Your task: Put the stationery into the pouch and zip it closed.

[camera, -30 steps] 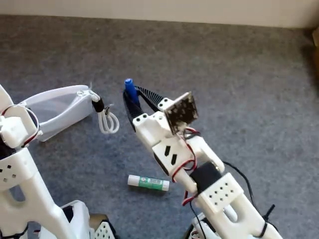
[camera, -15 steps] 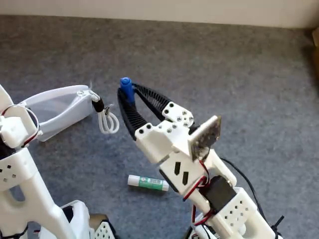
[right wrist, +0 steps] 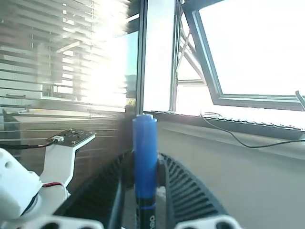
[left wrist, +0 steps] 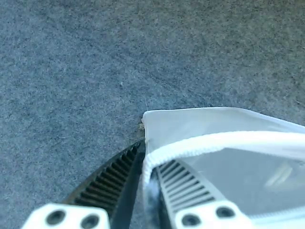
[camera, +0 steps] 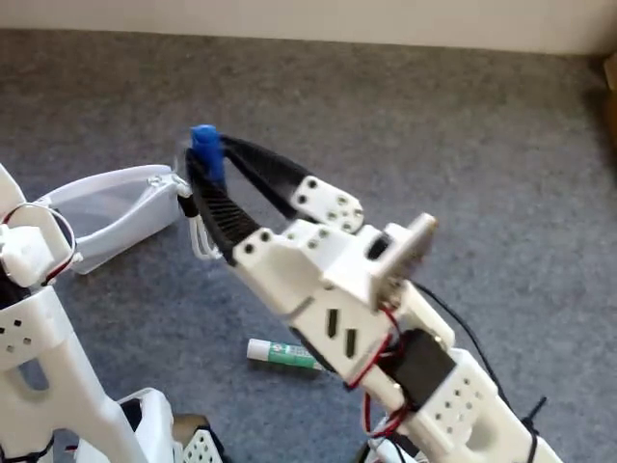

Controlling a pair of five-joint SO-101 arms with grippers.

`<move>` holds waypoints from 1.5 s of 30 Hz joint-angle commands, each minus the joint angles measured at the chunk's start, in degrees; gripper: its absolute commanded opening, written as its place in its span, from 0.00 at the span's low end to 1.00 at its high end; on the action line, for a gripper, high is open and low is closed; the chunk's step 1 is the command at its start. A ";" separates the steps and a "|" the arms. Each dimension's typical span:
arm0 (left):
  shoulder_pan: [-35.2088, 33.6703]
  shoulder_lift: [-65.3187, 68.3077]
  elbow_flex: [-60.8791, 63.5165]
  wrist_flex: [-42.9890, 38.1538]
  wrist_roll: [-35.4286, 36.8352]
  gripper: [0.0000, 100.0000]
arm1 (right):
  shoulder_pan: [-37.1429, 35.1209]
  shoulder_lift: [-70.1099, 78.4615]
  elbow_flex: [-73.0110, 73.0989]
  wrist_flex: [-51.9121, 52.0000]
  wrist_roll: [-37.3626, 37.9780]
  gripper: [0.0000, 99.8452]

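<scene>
Gripping a blue pen (camera: 205, 148) in the right gripper (camera: 204, 172) near the pouch (camera: 108, 208), pinching its rim with the left gripper (left wrist: 148, 164).

This looks to me like an office or a small lab room. Slatted blinds (right wrist: 38, 57) hang on the left with sun glaring through them. To their right a window (right wrist: 252, 47) is tilted open above a pale sill (right wrist: 224, 125), and a thin cable (right wrist: 248, 139) trails along it. My desk (camera: 434, 125) is covered in grey, carpet-like felt and ends at a pale wall (camera: 289, 17) on the far side.
</scene>
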 commanded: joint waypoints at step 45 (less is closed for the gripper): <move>1.27 0.04 2.51 -0.70 -0.44 0.01 | -6.11 19.56 1.10 -45.41 -0.44 0.00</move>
